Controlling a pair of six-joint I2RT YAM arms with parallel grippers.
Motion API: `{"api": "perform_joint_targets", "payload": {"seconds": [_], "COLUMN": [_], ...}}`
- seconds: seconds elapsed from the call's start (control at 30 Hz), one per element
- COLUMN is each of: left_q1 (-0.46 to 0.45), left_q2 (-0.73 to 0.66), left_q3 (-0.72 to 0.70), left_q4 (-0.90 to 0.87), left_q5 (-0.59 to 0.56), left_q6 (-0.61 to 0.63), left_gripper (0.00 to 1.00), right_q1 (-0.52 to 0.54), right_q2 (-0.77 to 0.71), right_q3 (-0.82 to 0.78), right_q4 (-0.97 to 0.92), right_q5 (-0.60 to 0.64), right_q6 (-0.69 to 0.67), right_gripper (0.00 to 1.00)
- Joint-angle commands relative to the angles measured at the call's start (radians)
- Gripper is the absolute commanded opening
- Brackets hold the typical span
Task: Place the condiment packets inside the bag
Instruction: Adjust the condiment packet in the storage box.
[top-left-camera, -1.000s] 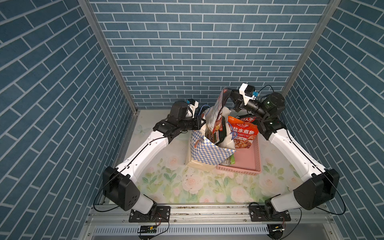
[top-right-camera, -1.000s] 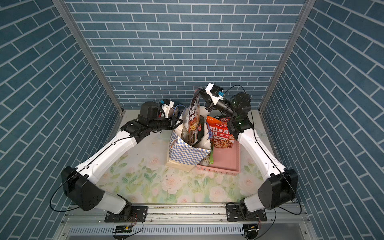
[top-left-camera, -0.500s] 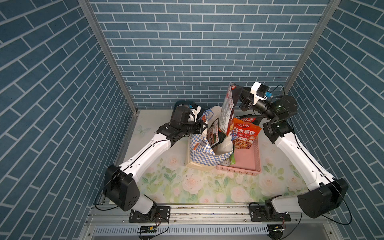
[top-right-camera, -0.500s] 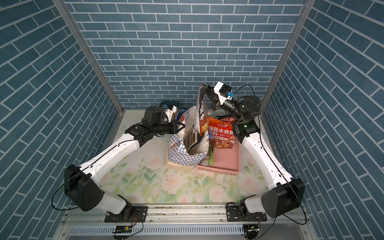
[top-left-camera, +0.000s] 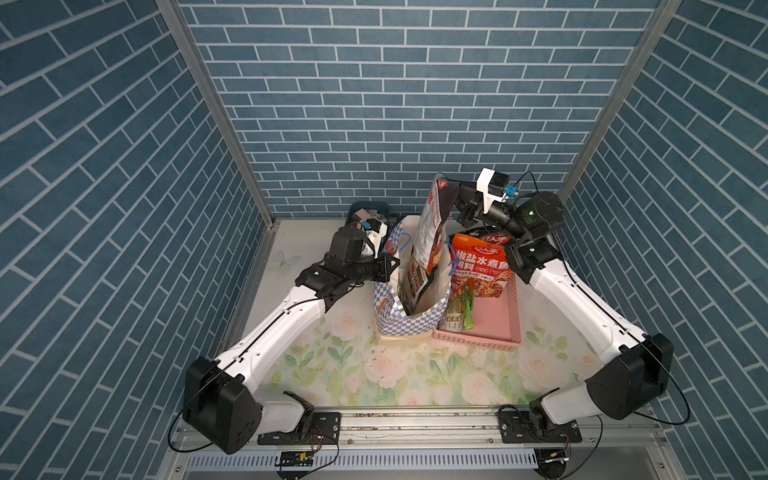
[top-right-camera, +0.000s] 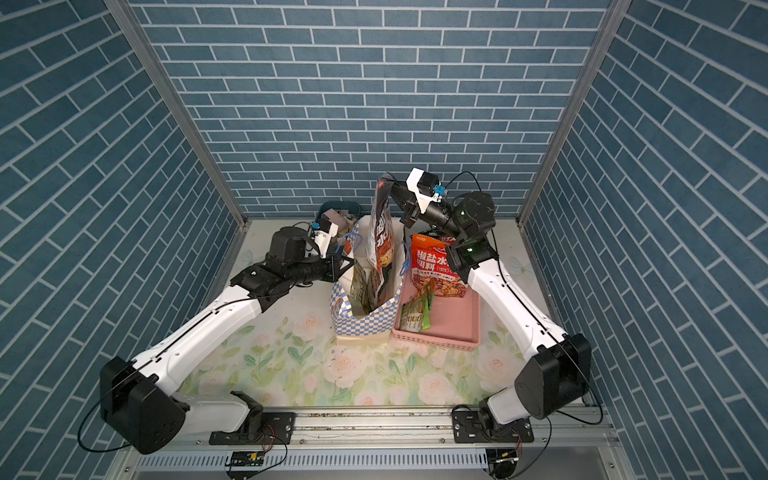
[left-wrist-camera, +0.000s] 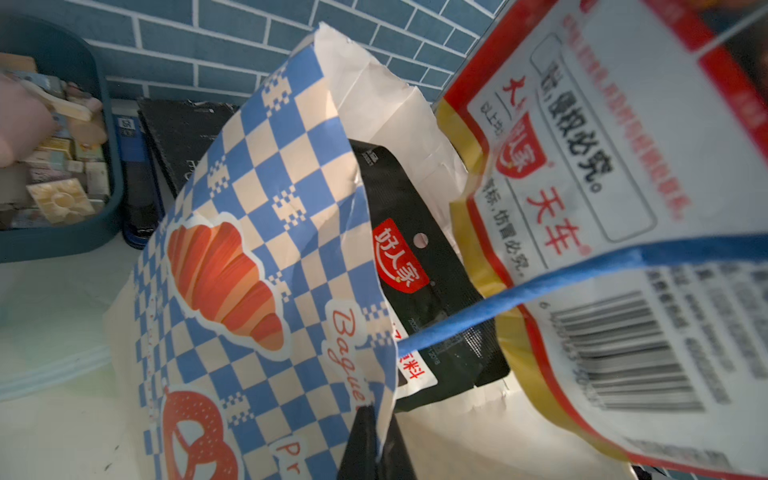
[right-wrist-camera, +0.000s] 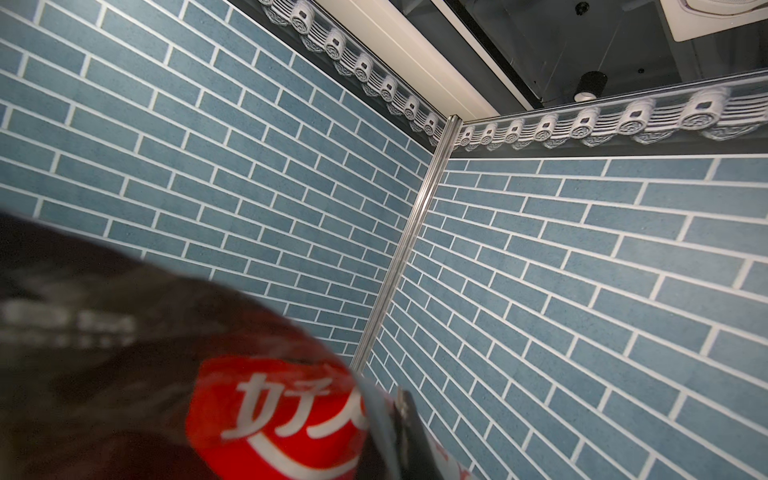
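The blue-and-white checkered bag stands upright left of the pink basket. My left gripper is shut on the rim of its left wall. My right gripper is shut on the top of a black condiment packet. That packet hangs upright with its lower end in the bag's mouth. Another black packet leans inside the bag. An orange-red packet and small green packets lie in the basket.
The pink basket touches the bag's right side. A dark teal bin full of small items sits by the back wall behind the left gripper. The bag's blue cord handle crosses in front of the hanging packet.
The right gripper swung the black packet up and to the right, then back left over the bag. The left gripper, still on the rim, shifted slightly toward the front.
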Motion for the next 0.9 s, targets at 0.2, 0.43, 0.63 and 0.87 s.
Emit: {"api": "perform_joint_targets", "payload": {"seconds": [0.2, 0.43, 0.63, 0.87], "left_q1": [0.025, 0.026, 0.025, -0.013], "left_q2": [0.000, -0.009, -0.015, 0.093], "left_q3": [0.040, 0.017, 0.019, 0.171], "left_q4": [0.023, 0.073, 0.113, 0.153], "left_q5": [0.038, 0.065, 0.097, 0.159], "left_q6": [0.026, 0.005, -0.011, -0.049], "left_gripper": [0.00, 0.00, 0.00, 0.00], "right_q1": [0.012, 0.048, 0.048, 0.012], "right_q2": [-0.024, 0.047, 0.059, -0.017], "right_q3": [0.023, 0.086, 0.044, 0.000], "right_q4": [0.137, 0.178, 0.190, 0.137], "right_q5": [0.009, -0.017, 0.024, 0.109], "right_q6": [0.051, 0.106, 0.075, 0.017], "right_gripper": [0.00, 0.00, 0.00, 0.00]}}
